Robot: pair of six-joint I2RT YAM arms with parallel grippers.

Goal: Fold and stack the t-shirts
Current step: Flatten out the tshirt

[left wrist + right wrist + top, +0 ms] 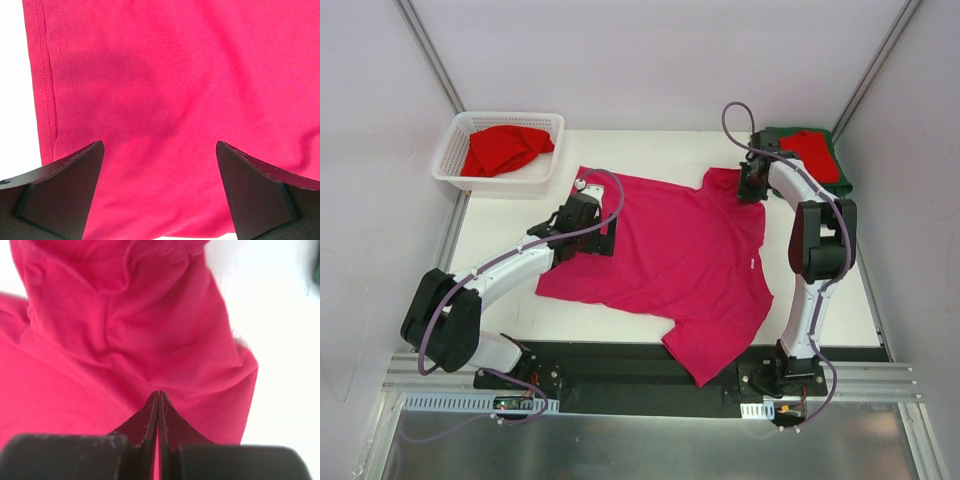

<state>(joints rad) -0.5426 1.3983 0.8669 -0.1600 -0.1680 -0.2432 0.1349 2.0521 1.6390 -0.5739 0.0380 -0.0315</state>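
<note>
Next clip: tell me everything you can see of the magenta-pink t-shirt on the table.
The magenta-pink soft cloth t-shirt lies spread, mostly flat, across the white table, one sleeve reaching the black strip at the near edge. A stitched hem runs along the side nearest the left arm. Its far sleeve is bunched, where the shut right gripper is above it. The open left gripper sits over the hem side.

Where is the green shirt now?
The green shirt lies at the table's far right corner in the top view, under a folded red shirt, just beyond the right gripper, shut above the pink shirt.
</note>
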